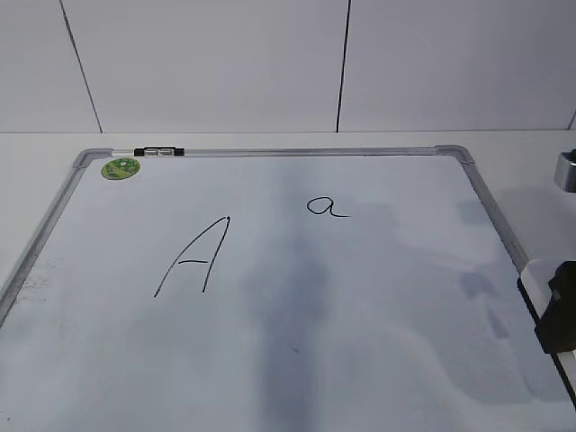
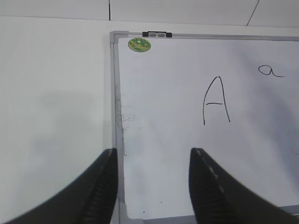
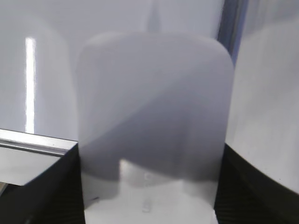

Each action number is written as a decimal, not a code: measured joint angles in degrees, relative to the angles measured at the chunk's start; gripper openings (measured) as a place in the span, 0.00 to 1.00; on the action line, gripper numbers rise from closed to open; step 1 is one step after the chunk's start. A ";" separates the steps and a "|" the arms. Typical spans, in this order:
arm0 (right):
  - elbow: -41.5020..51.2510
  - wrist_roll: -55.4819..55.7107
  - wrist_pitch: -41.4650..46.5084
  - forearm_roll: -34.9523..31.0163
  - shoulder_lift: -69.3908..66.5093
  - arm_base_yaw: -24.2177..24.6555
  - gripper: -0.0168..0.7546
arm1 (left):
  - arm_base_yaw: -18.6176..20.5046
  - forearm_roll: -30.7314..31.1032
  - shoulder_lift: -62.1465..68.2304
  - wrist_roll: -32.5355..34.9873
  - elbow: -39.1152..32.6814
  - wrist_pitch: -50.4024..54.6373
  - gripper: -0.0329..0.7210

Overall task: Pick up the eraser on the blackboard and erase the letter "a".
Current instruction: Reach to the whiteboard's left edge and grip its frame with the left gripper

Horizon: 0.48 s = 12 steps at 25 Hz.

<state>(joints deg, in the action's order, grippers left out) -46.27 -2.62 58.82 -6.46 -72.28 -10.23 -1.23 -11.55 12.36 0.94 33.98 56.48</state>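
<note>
The blackboard [image 1: 270, 152] is a white board in a silver frame, lying flat. The small letter "a" [image 1: 326, 208] is written right of centre near its top edge; it also shows in the left wrist view as the "a" [image 2: 270, 71]. The white eraser [image 3: 154, 116] fills the gap between my right gripper's [image 3: 152, 150] black fingers, which press on both its sides. From outside, the eraser [image 1: 533, 286] and right gripper [image 1: 558, 306] are at the board's right edge, well to the right of and nearer than the "a". My left gripper [image 2: 153, 151] stands open and empty over the board's near-left corner.
A large capital "A" [image 1: 193, 258] stands left of the small one. A round green sticker [image 1: 121, 168] and a black clip [image 1: 159, 152] sit at the board's top-left. A shiny metal object [image 1: 565, 171] is off the board at far right. White table surrounds the frame [image 2: 114, 93].
</note>
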 joint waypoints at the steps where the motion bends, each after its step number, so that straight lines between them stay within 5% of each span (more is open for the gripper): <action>1: 0.00 0.00 -0.12 0.00 0.00 0.00 0.70 | 0.00 -0.12 1.84 0.00 0.74 -0.71 0.54; 12: 0.00 0.00 -0.34 0.00 0.00 0.00 0.70 | 0.00 -0.20 27.37 0.00 4.63 -3.54 0.54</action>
<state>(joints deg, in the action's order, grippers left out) -46.27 -2.62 58.49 -6.46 -72.28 -10.23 -1.23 -11.75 39.72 0.94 38.61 52.95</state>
